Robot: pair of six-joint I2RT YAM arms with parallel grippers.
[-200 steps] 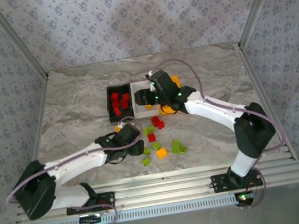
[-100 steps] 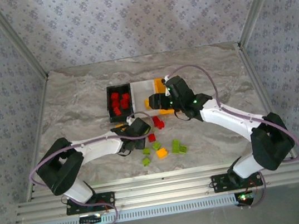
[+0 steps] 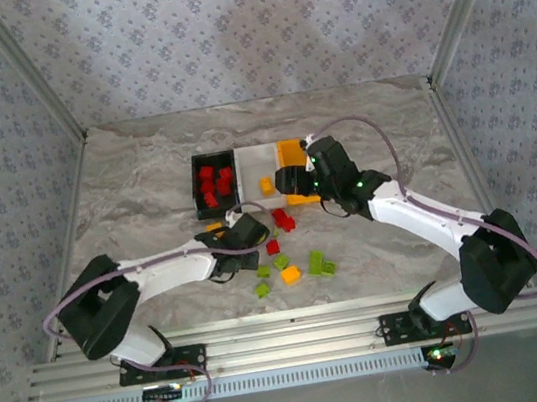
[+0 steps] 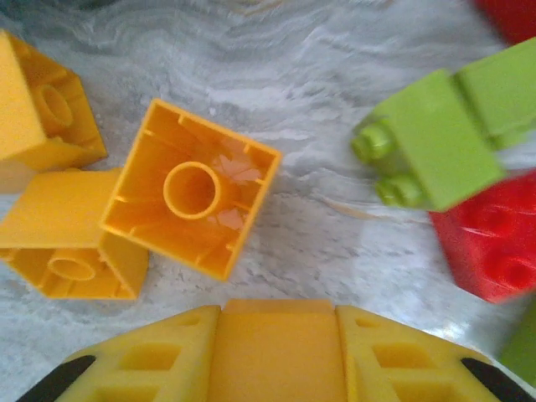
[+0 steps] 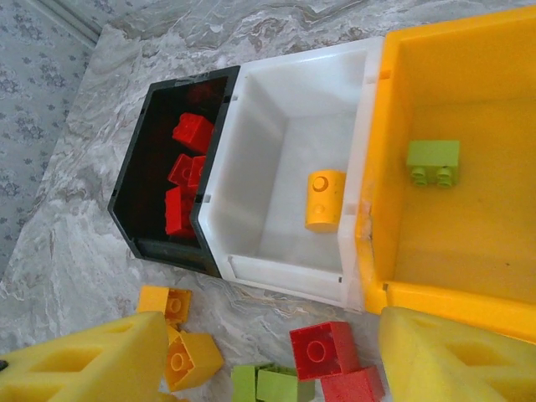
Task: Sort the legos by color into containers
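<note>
From above, the left gripper [image 3: 249, 229] sits low among the loose legos [image 3: 290, 275] on the worktop [image 3: 124, 182], its fingers hidden under its own body. The right gripper [image 3: 291, 179] covers the near part of the orange-yellow bin [image 3: 289, 147]. The white bin [image 3: 252, 158] and the black bin [image 3: 197, 186] stand beside it in a touching row, with red bricks [image 3: 213, 184] in the black one.

The left wrist view comes closer. The left gripper [image 4: 274, 318], cut off by the lower edge, grips a held brick [image 4: 272, 356] from both sides. Three orange-yellow bricks [image 4: 191, 188] lie ahead on the left. A lime brick [image 4: 435, 142] and a blurred red brick [image 4: 490, 243] lie on the right.

In the right wrist view the right gripper [image 5: 268, 360] is spread wide with nothing between its fingers. An orange-yellow piece [image 5: 325, 199] lies in the white bin [image 5: 268, 126]. A green brick [image 5: 433, 161] lies in the orange-yellow bin [image 5: 469, 226], which runs off the right edge.
</note>
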